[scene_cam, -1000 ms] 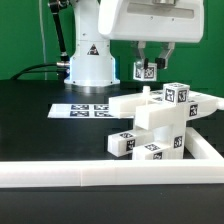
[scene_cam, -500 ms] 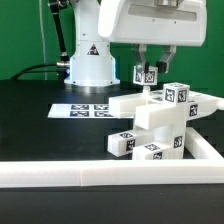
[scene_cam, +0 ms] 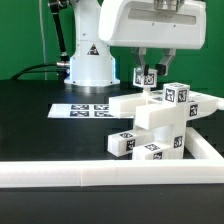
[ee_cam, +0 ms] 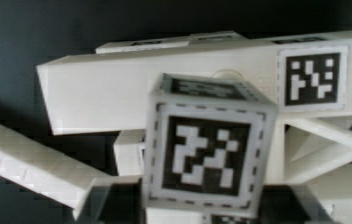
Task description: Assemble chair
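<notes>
The partly built white chair [scene_cam: 160, 118] of chunky tagged pieces stands at the exterior view's right, against the white rail's corner. My gripper [scene_cam: 147, 80] hangs just above its rear top and is shut on a small square white nut with a black-and-white tag. In the wrist view the nut [ee_cam: 208, 140] fills the middle, held upright between my dark fingers [ee_cam: 123, 205]. The chair's broad white slab [ee_cam: 155, 75] with a tag lies right behind the nut. I cannot tell whether the nut's lower end touches the chair.
The marker board [scene_cam: 85, 110] lies flat on the black table to the exterior view's left of the chair. A long plain white rail [scene_cam: 90, 176] runs along the front and turns back at the right [scene_cam: 212, 150]. The robot base [scene_cam: 88, 62] stands behind.
The gripper with the nut has sunk a little toward the chair, and the hand has shifted slightly to the exterior view's right. The chair has not moved.
</notes>
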You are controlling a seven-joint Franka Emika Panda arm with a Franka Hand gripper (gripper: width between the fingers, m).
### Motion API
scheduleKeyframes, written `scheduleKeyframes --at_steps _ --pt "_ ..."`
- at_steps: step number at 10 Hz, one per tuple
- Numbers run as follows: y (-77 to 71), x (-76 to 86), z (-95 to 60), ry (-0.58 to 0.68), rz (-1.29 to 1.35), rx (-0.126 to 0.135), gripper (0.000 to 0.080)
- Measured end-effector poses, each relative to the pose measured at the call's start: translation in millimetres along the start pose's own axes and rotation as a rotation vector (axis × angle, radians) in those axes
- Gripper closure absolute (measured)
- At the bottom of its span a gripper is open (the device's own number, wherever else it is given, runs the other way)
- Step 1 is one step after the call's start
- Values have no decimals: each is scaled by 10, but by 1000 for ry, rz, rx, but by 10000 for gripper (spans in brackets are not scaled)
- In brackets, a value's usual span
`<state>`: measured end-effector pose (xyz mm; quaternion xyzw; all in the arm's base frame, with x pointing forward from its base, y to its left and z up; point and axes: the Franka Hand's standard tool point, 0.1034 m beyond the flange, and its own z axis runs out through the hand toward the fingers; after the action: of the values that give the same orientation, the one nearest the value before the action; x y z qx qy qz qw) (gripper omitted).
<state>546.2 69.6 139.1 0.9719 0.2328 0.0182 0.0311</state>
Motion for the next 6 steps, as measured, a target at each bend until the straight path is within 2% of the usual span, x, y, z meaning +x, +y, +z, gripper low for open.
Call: scheduleKeyframes --at_steps 3,6 --pt "-60 -36 33 -9 24 4 515" --pt "-52 -41 37 -5 27 3 515"
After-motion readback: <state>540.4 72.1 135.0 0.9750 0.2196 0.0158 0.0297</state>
